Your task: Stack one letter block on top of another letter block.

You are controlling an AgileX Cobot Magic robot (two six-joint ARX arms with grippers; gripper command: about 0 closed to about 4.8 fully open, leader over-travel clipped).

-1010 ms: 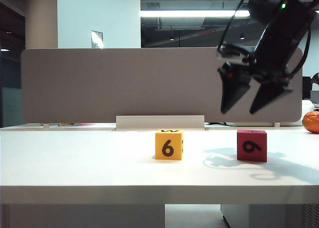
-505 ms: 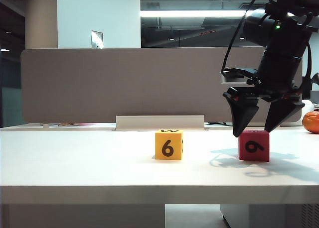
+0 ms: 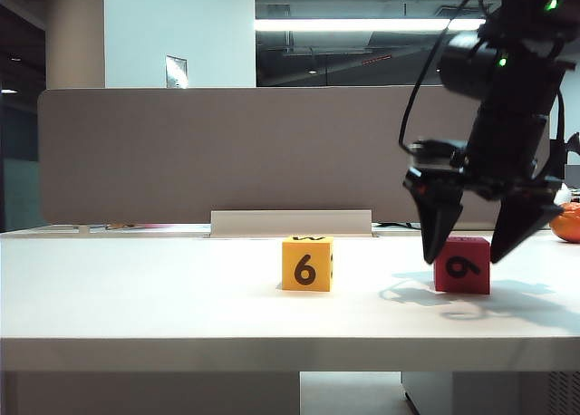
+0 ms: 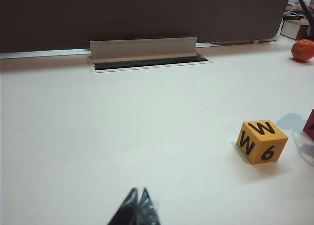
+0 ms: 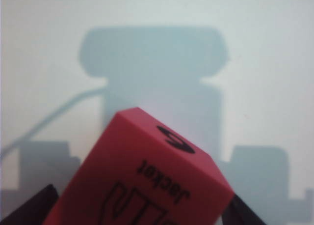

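Note:
The red letter block (image 3: 462, 265) with a sideways black mark stands on the white table (image 3: 181, 297), to the right. My right gripper (image 3: 461, 259) points down over it, open, one finger on each side of the block. In the right wrist view the red block (image 5: 142, 176) fills the gap between the dark fingers (image 5: 37, 205); I cannot tell whether they touch it. The yellow letter block (image 3: 306, 264) with a "6" sits mid-table, apart from the red one, and the left wrist view shows that yellow block (image 4: 261, 141) too. My left gripper (image 4: 138, 193) hangs shut and empty over bare table, short of the yellow block.
A grey divider panel (image 3: 227, 152) closes off the back of the table, with a white cable tray (image 3: 290, 223) at its foot. An orange (image 3: 566, 222) lies at the far right edge, behind the red block.
My right gripper has come down from above the table to straddle the red block, turning at the wrist. The yellow block and the left arm have not moved.

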